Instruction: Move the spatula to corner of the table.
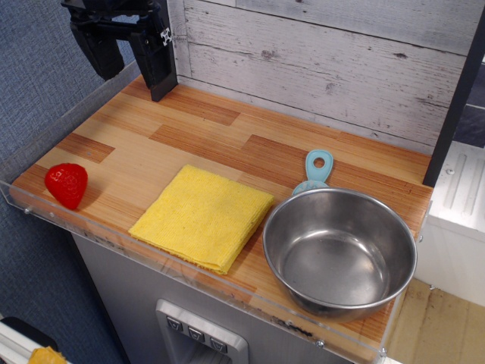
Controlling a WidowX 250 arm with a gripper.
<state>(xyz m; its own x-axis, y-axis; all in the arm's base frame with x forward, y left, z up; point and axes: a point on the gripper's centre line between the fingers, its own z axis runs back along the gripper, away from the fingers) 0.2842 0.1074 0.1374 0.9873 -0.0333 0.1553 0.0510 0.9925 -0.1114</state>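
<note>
The light-blue spatula [316,171] lies on the wooden table [189,125] right of centre. Its handle with the round hole points to the back. Its head is mostly hidden behind the rim of the steel bowl [339,252]. My gripper [129,57] hangs at the back left corner, above the table, far from the spatula. Its two black fingers stand apart with nothing between them.
A yellow folded cloth [203,216] lies at the front middle, next to the bowl. A red strawberry [67,184] sits at the front left corner. A clear acrylic rim [151,258] runs along the front edge. A grey plank wall [318,61] stands behind.
</note>
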